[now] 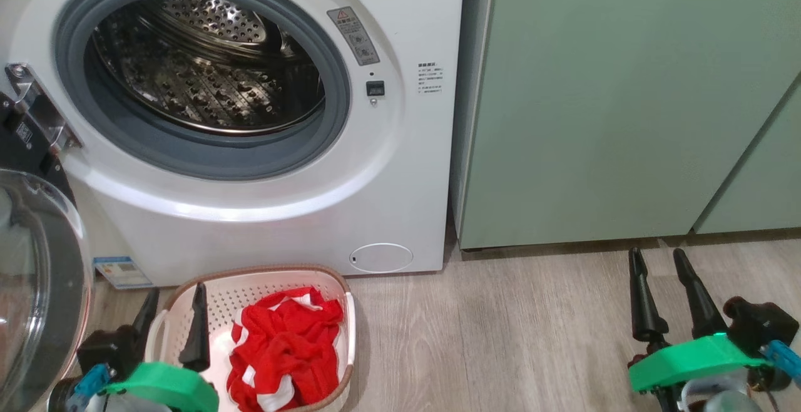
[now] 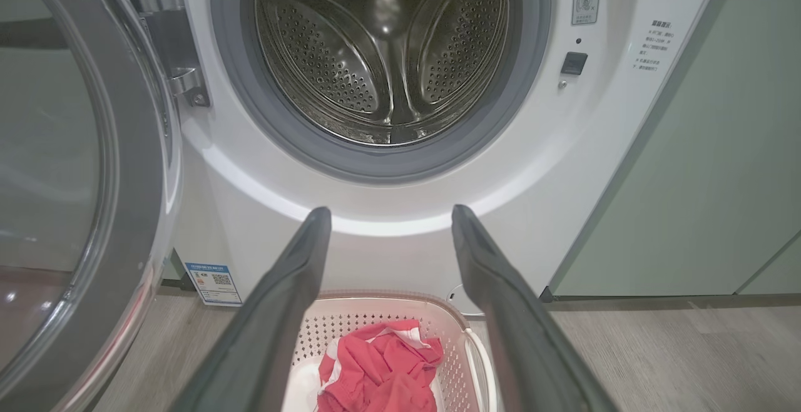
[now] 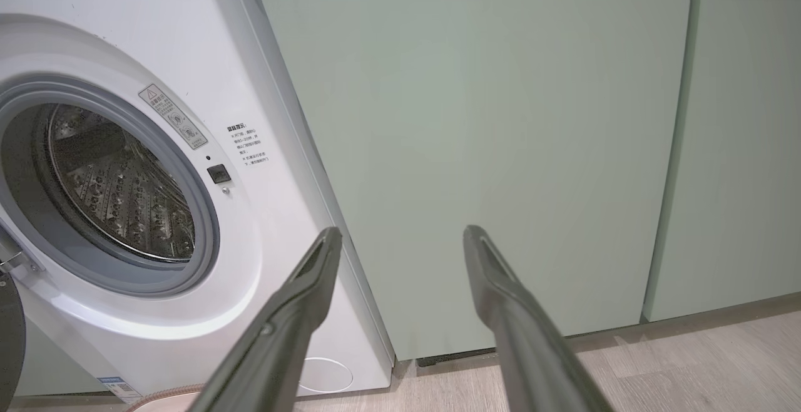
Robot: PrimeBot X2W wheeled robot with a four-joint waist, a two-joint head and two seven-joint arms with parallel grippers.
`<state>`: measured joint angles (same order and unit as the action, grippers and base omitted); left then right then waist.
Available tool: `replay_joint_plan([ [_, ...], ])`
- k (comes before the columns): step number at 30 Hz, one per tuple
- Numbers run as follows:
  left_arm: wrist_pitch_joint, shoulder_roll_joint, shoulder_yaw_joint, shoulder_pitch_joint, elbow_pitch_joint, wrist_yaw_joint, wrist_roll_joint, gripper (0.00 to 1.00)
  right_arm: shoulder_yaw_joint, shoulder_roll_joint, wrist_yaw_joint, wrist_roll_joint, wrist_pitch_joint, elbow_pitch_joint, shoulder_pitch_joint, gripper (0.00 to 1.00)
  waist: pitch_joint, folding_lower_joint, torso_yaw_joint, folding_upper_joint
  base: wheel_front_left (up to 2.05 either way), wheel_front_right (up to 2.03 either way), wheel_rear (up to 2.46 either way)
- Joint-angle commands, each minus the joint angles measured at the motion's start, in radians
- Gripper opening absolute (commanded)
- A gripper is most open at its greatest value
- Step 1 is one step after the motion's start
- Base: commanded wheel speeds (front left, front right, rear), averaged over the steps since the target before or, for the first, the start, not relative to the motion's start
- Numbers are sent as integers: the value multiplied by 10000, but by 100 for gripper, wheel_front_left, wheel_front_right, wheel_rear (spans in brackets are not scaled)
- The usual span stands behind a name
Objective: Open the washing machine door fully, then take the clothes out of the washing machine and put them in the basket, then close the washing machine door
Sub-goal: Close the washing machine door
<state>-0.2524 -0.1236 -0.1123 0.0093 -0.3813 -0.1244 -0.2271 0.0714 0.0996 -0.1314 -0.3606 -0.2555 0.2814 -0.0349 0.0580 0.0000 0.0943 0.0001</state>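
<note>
The white washing machine [image 1: 400, 168] [image 2: 250, 211] [image 3: 263, 86] has its round opening uncovered, and its steel drum [image 1: 206, 67] [image 2: 388, 55] [image 3: 119, 186] looks bare inside. Its door [image 1: 37, 274] [image 2: 81, 180] stands swung out to the left. On the floor in front sits the cream basket [image 1: 294, 274] [image 2: 469, 349] holding red and white clothes [image 1: 281, 349] [image 2: 382, 362]. My left gripper [image 1: 175, 302] [image 2: 385, 215] hangs open over the basket's left side, nothing between its fingers. My right gripper [image 1: 658, 258] [image 3: 400, 233] is open above the floor at the right, before the green cabinets.
Pale green cabinets [image 1: 626, 99] [image 3: 488, 118] stand right of the machine. Wood-look floor [image 1: 500, 337] stretches between the basket and my right gripper. A blue label sticker [image 1: 122, 271] [image 2: 213, 283] sits low on the machine's left.
</note>
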Motion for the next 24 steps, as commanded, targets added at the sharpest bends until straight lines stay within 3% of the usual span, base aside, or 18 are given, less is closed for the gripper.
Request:
replay_joint_plan([
  [1,-93,-103,-342,-380,349,-61,112,100,191,30,7,65,-63,-379,-93,100,-2,0,10,-1,0,0,0],
  [14,-93,-183,-254,-359,339,-62,135,100,202,22,7,59,-63,-348,-100,100,-5,0,76,-1,-12,12,0],
  [24,-93,-223,-246,-397,269,-63,147,100,224,32,7,28,-63,-321,-59,100,4,0,65,-1,-132,132,0],
])
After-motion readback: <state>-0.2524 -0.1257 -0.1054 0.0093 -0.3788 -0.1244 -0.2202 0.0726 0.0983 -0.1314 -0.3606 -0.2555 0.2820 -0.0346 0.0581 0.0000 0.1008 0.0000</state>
